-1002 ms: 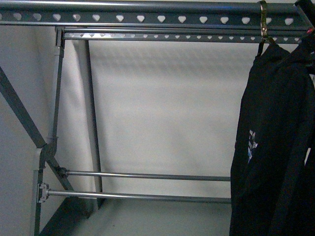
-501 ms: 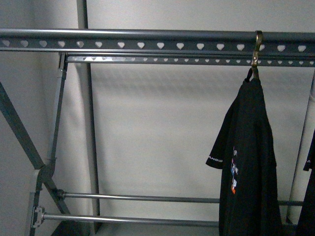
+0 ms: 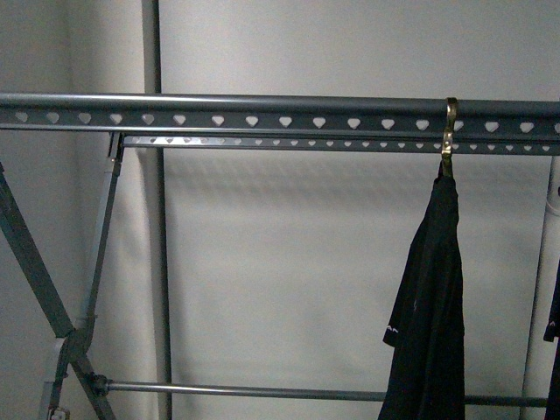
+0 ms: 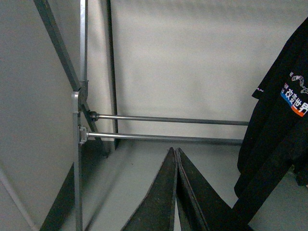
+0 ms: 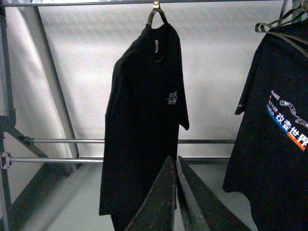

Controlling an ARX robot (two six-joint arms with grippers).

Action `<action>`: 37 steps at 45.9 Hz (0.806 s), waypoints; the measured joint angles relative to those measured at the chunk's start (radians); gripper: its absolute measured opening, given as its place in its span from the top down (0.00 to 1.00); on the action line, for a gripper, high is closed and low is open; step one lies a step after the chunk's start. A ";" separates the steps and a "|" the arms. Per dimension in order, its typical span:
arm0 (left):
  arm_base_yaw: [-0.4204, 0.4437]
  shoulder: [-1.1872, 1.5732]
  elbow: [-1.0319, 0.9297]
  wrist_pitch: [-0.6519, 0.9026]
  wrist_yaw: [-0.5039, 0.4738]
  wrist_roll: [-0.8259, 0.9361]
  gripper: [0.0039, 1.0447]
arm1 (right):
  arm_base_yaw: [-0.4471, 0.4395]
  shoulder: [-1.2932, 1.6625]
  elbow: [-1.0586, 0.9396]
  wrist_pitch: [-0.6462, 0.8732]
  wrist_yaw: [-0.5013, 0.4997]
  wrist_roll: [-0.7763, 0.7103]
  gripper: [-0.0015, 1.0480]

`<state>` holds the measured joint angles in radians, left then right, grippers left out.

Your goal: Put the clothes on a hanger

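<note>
The left end effector [image 4: 175,153] is showing its 2 dark fingers pressed together, nothing between them, pointing toward the lower rods [image 4: 168,129] of the grey hanger [image 3: 262,112]. The right end effector [image 5: 175,161] is likewise sitting pinched closed and empty, just in front of the hem of a black T-shirt [image 5: 144,125]. That T-shirt is hanging freely from a brass-coloured hook [image 3: 450,136] looped over the hanger's top rail, toward its right end in the front view, turned nearly edge-on there. A second black T-shirt [image 5: 281,139], with a blue-red stripe under white print, is hanging beside it further right. Behind everything, a pale wall [image 3: 297,262] is filling the background.
</note>
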<state>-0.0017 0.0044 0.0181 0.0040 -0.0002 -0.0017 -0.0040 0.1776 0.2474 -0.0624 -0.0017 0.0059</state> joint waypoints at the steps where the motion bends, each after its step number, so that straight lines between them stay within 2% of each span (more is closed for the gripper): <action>1: 0.000 0.000 0.000 0.000 0.000 0.000 0.97 | 0.000 -0.005 -0.010 0.003 0.000 -0.002 0.98; 37: 0.000 0.000 0.000 0.000 0.000 0.000 0.97 | 0.000 -0.129 -0.191 0.051 0.001 -0.003 0.98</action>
<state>-0.0021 0.0044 0.0181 0.0040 -0.0002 -0.0017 -0.0040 0.0486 0.0563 -0.0116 -0.0010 0.0029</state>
